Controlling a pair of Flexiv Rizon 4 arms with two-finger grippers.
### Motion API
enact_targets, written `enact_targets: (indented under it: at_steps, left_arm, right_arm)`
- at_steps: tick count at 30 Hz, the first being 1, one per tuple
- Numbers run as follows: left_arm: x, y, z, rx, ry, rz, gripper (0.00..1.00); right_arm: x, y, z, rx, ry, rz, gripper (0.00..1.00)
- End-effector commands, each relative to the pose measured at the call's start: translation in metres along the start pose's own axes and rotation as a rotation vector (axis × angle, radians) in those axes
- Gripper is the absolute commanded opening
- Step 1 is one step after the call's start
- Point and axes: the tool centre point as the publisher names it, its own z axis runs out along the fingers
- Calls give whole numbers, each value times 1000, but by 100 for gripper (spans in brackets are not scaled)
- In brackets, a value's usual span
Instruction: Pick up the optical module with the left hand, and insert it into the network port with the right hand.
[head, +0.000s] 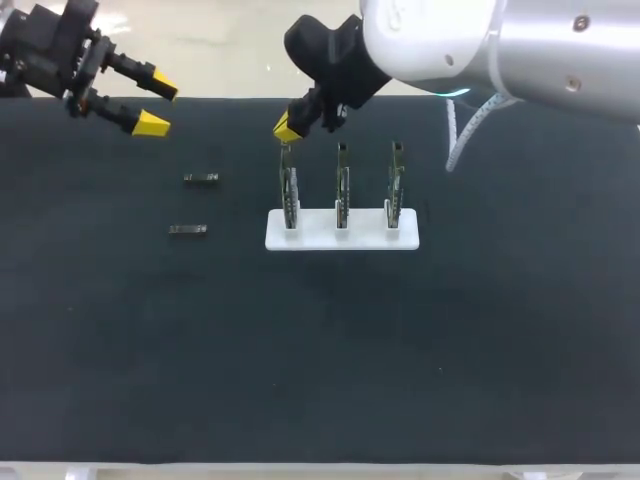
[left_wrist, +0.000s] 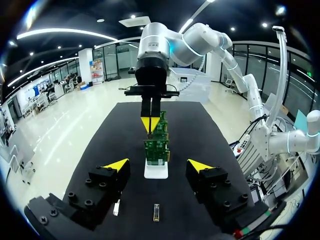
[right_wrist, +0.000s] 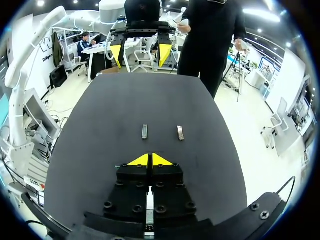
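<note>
Matting of plain black covers the table (head: 320, 370) from its near edge to its far one. Toward the middle sits a white stand (head: 315, 240) with three green circuit boards upright in a row: left board (head: 289, 195), middle board (head: 342, 190) and right board (head: 396, 188).

Left of the stand and well apart from it, two small optical modules lie flat on the matting. The nearer module (head: 188, 230) is level with the stand's base. The farther module (head: 201, 178) is a little beyond it, level with the boards' upper halves. Neither is touched by a gripper.

Beyond the stand, the right gripper (head: 287, 128) hangs just above the top of the left board, its fingers closed yellow tip to yellow tip. Nothing shows between them.

Farthest off, the left gripper (head: 157, 105) hovers well to the left of the stand, over the table's far edge. It is past both modules and apart from them, with its fingers spread wide and holding nothing.
</note>
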Motion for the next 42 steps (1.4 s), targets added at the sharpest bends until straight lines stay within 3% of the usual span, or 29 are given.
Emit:
enact_targets:
  at_steps: [1,25,35,42]
  left_arm:
    - [0,0,0,0,3,-1,100]
    - [0,0,0,0,3,-1,100]
    - [0,0,0,0,3,-1,100]
    - [0,0,0,0,3,-1,100]
  right_arm:
    - [0,-1,3,-1,5,2,0]
    - [8,1,11,-3,27,13,0]
    - [-9,0,-16,14,8,19,0]
    - [-10,-3,-38,7,-20,22,0]
